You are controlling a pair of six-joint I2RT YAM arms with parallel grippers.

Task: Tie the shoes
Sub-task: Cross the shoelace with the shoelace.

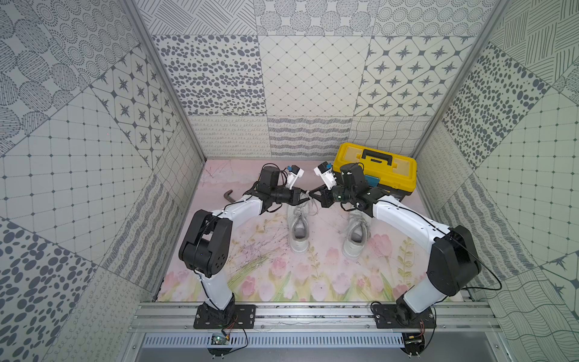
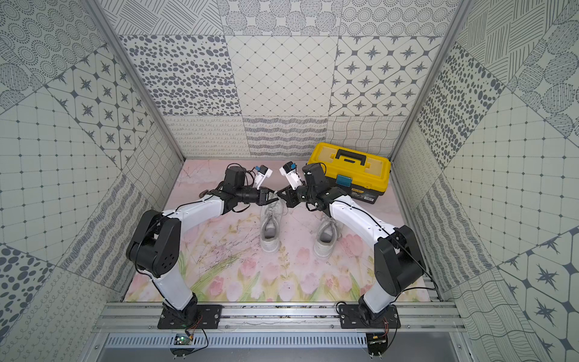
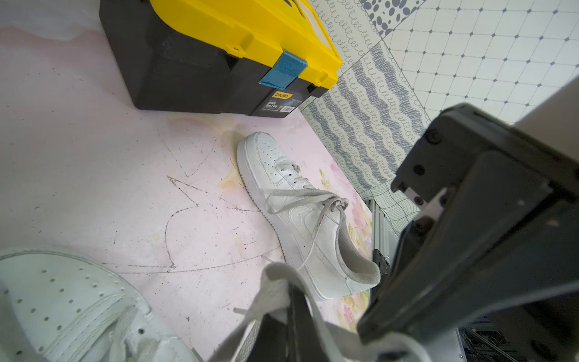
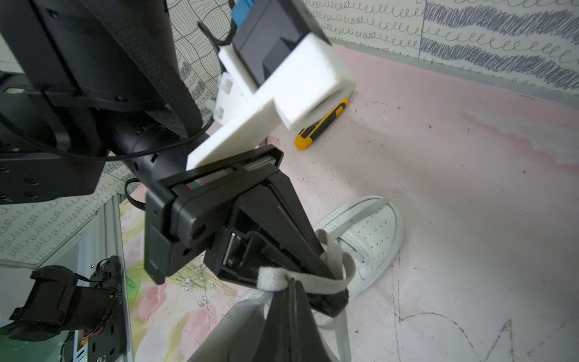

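The first shoe [image 1: 299, 228] stands on the floral mat [image 1: 266, 275] directly beneath the two claws, heel toward the arm bases and toe just past the fingertips; its lace [image 4: 300, 279] rises off the eyelets into both grips.

The left claw [image 1: 304, 196] is fully closed with a strand of that lace pinched between its fingers; the right claw [image 1: 315, 196] is fully closed too, on another stretch of the same lace. In the right wrist view the lace wraps round the left claw's tip before it enters the right one. The two tips almost touch, raised a little above the shoe's lacing.

The second shoe [image 1: 355, 235] sits under the right claw's forearm, apart from the tips and parallel to the first; its laces lie in loose loops over the tongue, and whether they are knotted I cannot tell. The yellow toolbox [image 1: 376, 169] is behind the right claw's wrist; a yellow utility knife [image 4: 322, 125] lies on the mat beyond the left claw, on the side away from the bases.

The step in hand looks like the crossing or wrap of the first shoe's knot, so the task seems partly done at most. The next move probably calls for drawing the claws apart with both grips firm, so that the wrap slips off the left tip and cinches down toward the eyelets without either strand escaping.
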